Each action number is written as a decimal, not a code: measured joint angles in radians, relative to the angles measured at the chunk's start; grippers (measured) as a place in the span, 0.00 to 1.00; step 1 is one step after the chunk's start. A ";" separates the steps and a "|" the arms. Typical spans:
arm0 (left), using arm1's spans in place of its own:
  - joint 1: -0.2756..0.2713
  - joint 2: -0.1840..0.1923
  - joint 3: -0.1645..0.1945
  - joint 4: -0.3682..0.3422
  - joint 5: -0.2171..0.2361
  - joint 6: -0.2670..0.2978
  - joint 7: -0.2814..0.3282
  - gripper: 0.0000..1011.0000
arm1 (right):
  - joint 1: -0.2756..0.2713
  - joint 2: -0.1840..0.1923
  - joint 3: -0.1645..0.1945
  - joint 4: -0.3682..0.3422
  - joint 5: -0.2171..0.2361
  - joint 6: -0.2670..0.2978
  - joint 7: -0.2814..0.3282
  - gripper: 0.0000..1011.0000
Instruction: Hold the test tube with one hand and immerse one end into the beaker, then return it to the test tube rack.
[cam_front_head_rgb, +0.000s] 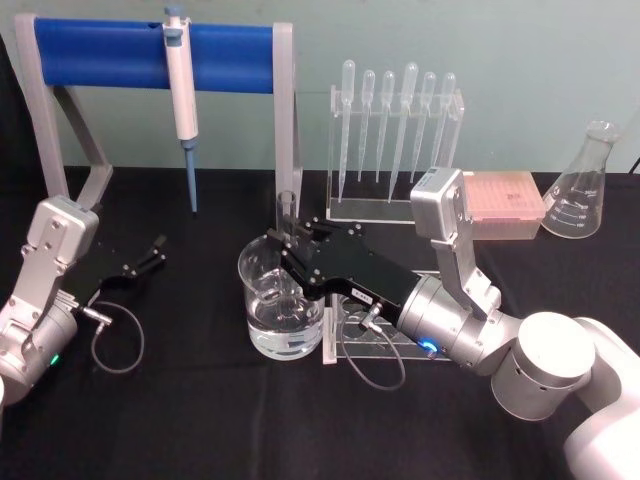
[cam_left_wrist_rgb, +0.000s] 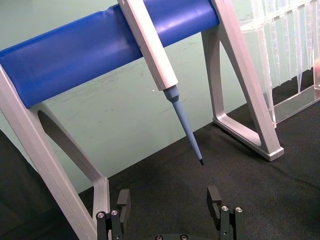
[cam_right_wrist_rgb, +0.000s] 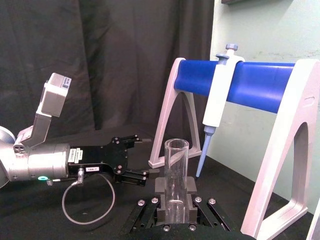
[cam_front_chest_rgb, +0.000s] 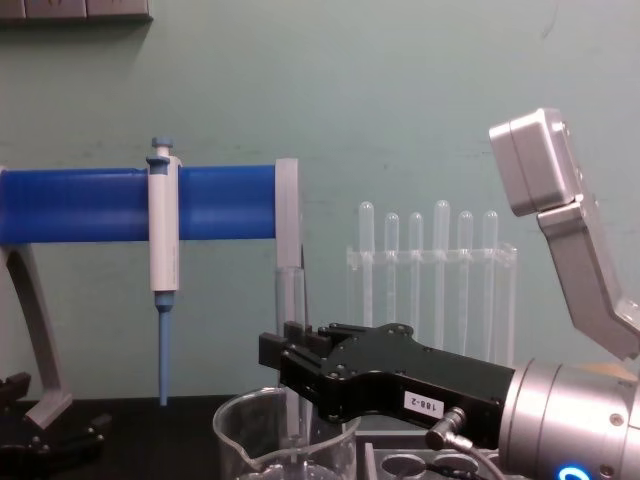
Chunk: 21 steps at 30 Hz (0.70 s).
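Observation:
The test tube (cam_front_head_rgb: 287, 208) stands upright, clear glass with its open rim on top, and my right gripper (cam_front_head_rgb: 283, 243) is shut on its middle. Its lower part drops below the rim of the beaker (cam_front_head_rgb: 262, 335), a wide clear glass with water in the bottom. From the chest, the test tube (cam_front_chest_rgb: 291, 295) rises above the right gripper (cam_front_chest_rgb: 285, 362) and the beaker (cam_front_chest_rgb: 240, 430) sits right beneath. In the right wrist view the test tube (cam_right_wrist_rgb: 176, 160) is clamped between the jaws. My left gripper (cam_front_head_rgb: 150, 255) rests open on the table at the left, with nothing between its fingers (cam_left_wrist_rgb: 122, 200).
A white-and-blue pipettor (cam_front_head_rgb: 182, 90) hangs on a blue-bar stand (cam_front_head_rgb: 100, 52) at the back left. Behind the beaker stands a clear rack of plastic pipettes (cam_front_head_rgb: 395, 130). A pink box (cam_front_head_rgb: 505, 200) and a conical flask (cam_front_head_rgb: 585, 185) are at the back right. A clear rack with round holes (cam_front_head_rgb: 345, 330) lies under my right arm.

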 joint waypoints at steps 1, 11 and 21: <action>0.000 0.000 0.000 0.000 0.000 0.000 0.000 0.99 | 0.000 0.000 0.000 0.000 0.000 0.000 0.000 0.22; 0.000 0.000 0.000 0.000 0.000 0.000 0.000 0.99 | 0.000 0.000 0.000 0.000 0.000 0.000 0.000 0.22; 0.000 0.000 0.000 0.000 0.000 0.000 0.000 0.99 | 0.000 0.000 0.000 0.000 0.000 0.000 0.000 0.22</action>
